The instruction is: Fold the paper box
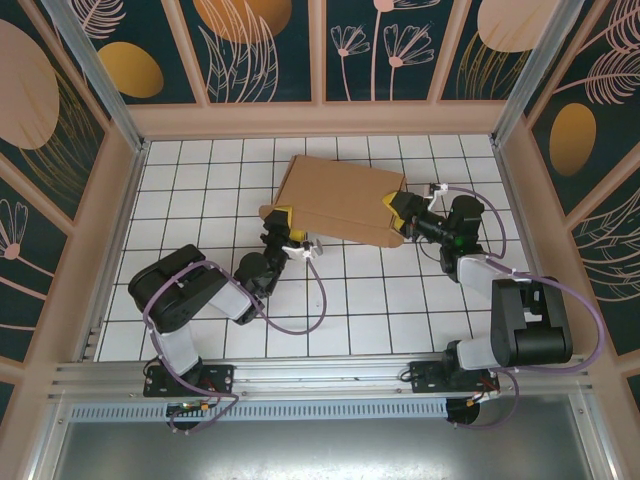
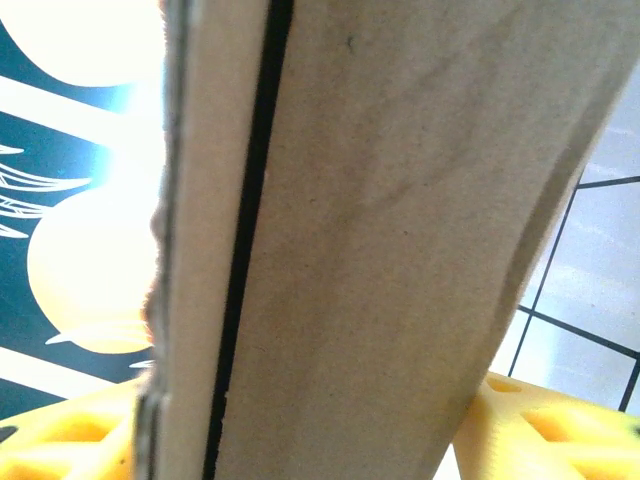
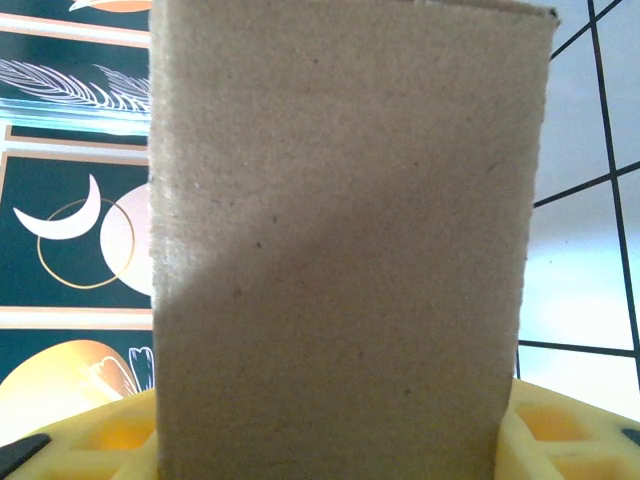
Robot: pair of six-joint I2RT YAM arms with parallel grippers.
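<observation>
You have one paper box (image 1: 340, 200) at the far middle of the tiled counter (image 1: 380, 300), between two arms. Your left fingers (image 2: 60, 450) are closing around its near-left corner and your right fingers (image 3: 590, 400) clamp its right edge. Cardboard blocks both wrist views, and patterned walls (image 1: 250, 50) ring the counter.

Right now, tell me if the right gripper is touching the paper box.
Touching: right wrist view shows the paper box clamped between fingers of the right gripper.
</observation>
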